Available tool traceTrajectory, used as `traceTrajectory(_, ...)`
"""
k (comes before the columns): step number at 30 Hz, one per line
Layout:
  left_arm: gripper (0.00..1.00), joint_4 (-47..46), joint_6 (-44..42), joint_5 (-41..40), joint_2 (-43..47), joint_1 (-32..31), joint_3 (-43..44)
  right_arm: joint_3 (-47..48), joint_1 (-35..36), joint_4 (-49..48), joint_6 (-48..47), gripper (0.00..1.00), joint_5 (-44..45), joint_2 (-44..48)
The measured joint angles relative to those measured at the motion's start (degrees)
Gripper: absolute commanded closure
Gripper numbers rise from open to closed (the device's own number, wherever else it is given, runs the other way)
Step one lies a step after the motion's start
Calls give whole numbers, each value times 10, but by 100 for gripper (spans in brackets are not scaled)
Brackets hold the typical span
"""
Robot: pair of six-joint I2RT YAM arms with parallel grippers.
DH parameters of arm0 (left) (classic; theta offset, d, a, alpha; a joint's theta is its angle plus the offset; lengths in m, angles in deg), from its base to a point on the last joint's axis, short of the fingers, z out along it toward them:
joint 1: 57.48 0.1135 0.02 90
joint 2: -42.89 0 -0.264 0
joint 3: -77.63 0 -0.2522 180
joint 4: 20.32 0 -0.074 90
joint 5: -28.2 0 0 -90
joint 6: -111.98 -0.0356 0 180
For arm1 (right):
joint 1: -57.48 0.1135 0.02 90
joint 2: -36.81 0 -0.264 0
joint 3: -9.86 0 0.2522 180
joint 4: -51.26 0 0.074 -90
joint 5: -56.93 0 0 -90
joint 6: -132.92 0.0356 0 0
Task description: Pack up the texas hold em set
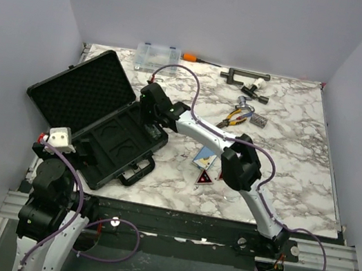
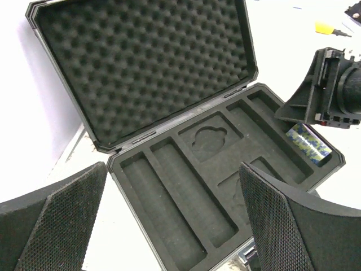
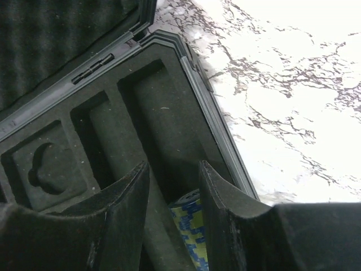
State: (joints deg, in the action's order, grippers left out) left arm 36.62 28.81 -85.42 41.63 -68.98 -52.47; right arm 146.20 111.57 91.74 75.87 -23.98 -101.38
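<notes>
Case (image 1: 123,159) lies open at the left of the top view, on the marble surface (image 1: 287,168). Its foam-lined lid (image 1: 80,93) is thrown back toward the upper left, and its handle (image 1: 137,171) faces the near edge. The moulded tray (image 2: 186,197) has long slots and shaped recesses. All the ones I can see are bare except the slot along its right wall. There a blue-and-yellow chip stack (image 2: 307,144) lies on its side at the near end.

Right arm (image 1: 199,130) reaches from the lower right across to that wall of the case. Right jaws are narrow, poised over the slot. In the right wrist view the chip stack shows in the gap between the fingers (image 3: 121,220). I cannot tell whether the pads touch it.

Left arm (image 1: 51,197) sits at the lower left, just off the near corner of the case. Left jaws are wide and hold nothing, with both fingers (image 2: 293,226) framing the tray from the bottom of the wrist view.

Still outside the case are the blue-faced deck (image 1: 204,157) and the red-black triangles (image 1: 205,178), just right of the tray beside the right arm's elbow. Further up and right are pliers (image 1: 235,119) and a small grey box (image 1: 259,120). Along the far edge are a clear box (image 1: 157,58), an orange-handled screwdriver (image 1: 193,58) and a dark T-shaped tool (image 1: 244,75).
</notes>
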Motion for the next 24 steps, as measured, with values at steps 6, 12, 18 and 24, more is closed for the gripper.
traceTrajectory(6,1,-20,0,0,-16,5,5,-43,-3,-5,-2,57,1,22)
traceTrajectory(12,1,-106,0,0,-23,-45,1,-113,0,0,0,53,1,70)
traceTrajectory(18,1,-150,0,0,-64,-78,5,-155,6,17,-1,28,-1,109)
traceTrajectory(24,1,-183,0,0,-82,-112,12,-177,6,35,-4,8,1,152)
